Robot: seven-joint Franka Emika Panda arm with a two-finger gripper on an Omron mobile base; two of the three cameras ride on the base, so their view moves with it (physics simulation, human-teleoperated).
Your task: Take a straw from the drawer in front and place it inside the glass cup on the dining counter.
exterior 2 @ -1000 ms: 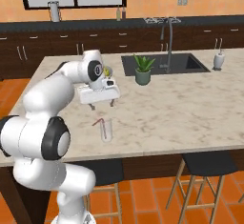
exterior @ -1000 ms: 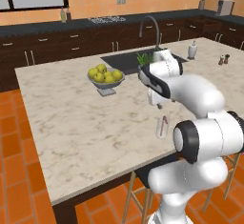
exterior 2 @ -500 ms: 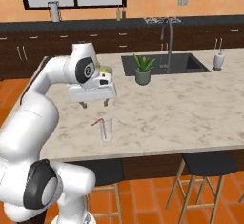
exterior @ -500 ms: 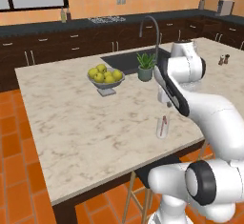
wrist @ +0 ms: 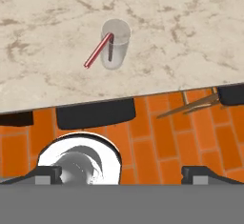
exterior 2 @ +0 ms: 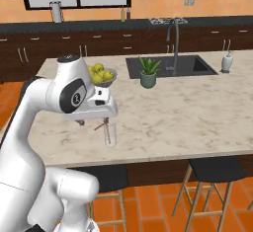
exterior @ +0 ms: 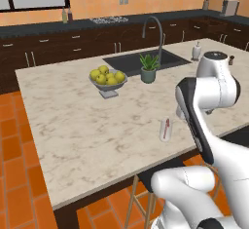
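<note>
The straw point(wrist: 99, 50) stands in the glass cup point(wrist: 115, 44), lower end inside, upper end leaning out over the rim. That lean looks like what the tumbler's wall allows: the straw is longer than the cup is tall, so it rests against the lip. The cup sits upright on the dining counter point(exterior: 73, 125), close to the near edge and well apart from the fruit bowl point(exterior: 108, 80) and the potted plant point(exterior: 149, 67) by the sink point(exterior: 141, 60). Placement this near the edge probably suits the arm's reach from the stool side. Task looks done or nearly so.

The gripper point(wrist: 121, 174) hangs above and nearer than the cup, clear of it, nothing between the fingers. Claw is spread wide, tips far apart at the bottom of the hand view, holding nothing. In the right base view the hand point(exterior 2: 97, 108) sits just left of the cup, wrist bent so the camera looks down over the counter edge to the orange floor tiles point(wrist: 157, 123). The arm's elbow is low in the left base view.
</note>
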